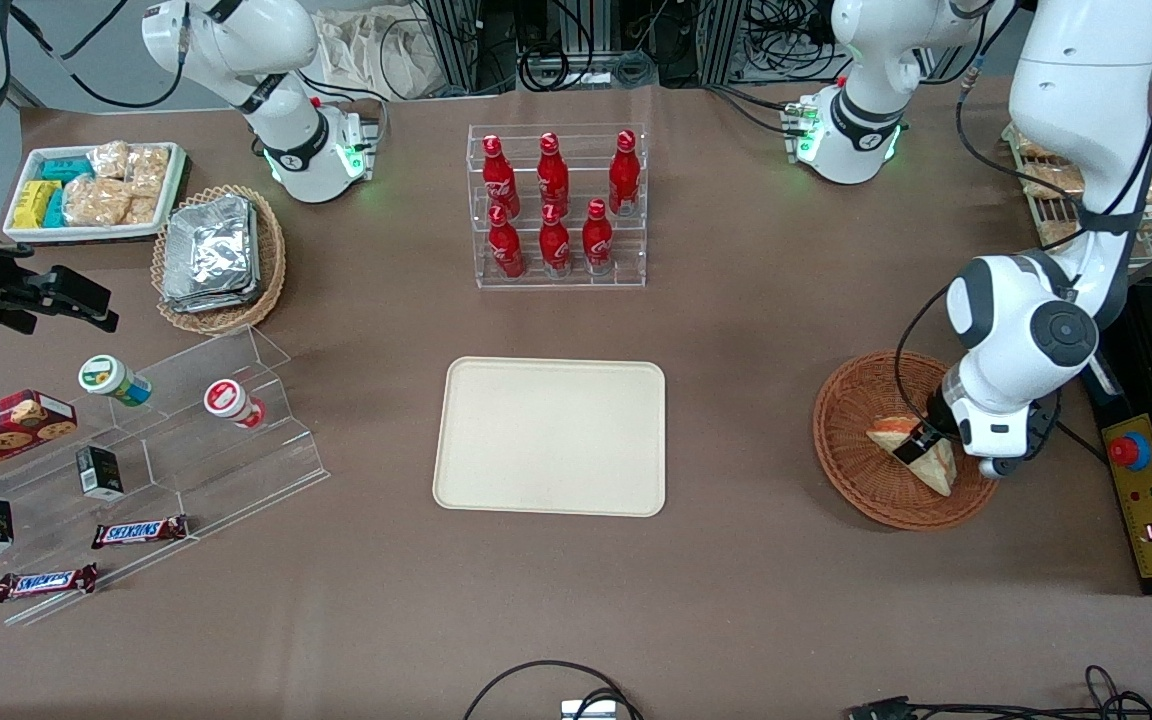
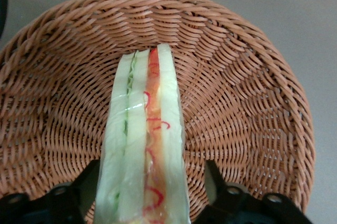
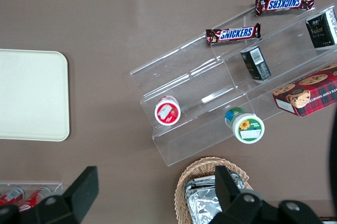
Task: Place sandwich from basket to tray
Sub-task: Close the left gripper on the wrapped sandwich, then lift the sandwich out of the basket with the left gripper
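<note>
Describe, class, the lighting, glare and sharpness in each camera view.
Front view: even light, glare on foil packets. Left wrist view: sandwich sharp in basket, between the fingers of the gripper; soft shadows. Right wrist view: reflections on the acrylic stand.

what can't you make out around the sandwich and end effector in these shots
- Front view: the arm's wrist hides the end effector, part of the sandwich and the basket.
- Left wrist view: the picture's edge cuts off the sandwich's near end; contact with its fingers is unclear.
- Tray: nothing hidden.
</note>
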Tool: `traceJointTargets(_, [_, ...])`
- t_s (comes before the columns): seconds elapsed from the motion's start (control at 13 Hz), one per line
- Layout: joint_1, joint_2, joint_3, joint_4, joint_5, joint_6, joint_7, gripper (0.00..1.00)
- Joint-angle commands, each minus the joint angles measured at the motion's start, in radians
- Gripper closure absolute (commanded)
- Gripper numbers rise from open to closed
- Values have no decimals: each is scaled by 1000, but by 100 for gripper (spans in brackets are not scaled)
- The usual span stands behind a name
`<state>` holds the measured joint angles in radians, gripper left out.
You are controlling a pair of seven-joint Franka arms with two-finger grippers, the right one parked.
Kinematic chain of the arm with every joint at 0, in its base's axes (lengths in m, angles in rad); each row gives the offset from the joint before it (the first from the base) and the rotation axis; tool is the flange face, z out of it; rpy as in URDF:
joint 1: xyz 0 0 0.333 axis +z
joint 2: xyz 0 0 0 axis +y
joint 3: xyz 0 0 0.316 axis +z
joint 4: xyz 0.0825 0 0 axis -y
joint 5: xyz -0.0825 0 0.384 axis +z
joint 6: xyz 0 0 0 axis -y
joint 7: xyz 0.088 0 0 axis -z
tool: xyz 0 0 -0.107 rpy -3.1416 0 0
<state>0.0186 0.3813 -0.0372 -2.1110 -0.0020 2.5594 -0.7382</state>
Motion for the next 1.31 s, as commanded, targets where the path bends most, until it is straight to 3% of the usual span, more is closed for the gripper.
traceJointTargets(0.0, [6, -15, -3, 11, -3, -4, -7, 100])
traceJointTargets(0.23, [6, -36, -3, 17, 8, -21, 2, 100])
traceJointTargets(0.38, [6, -103, -4, 57, 14, -143, 40, 100])
traceJointTargets(0.54, [1, -178, -10, 194, 16, -418, 185, 100])
traceJointTargets(0.69, [-29, -170, -18, 476, 23, -752, 299, 100])
traceJointTargets(0.77, [-63, -147, -21, 617, 22, -894, 333, 100])
traceJointTargets(0.92, [-158, -122, -23, 783, 29, -988, 336, 100])
traceJointTargets(1.23, [-383, -99, -23, 804, 79, -1021, 259, 100])
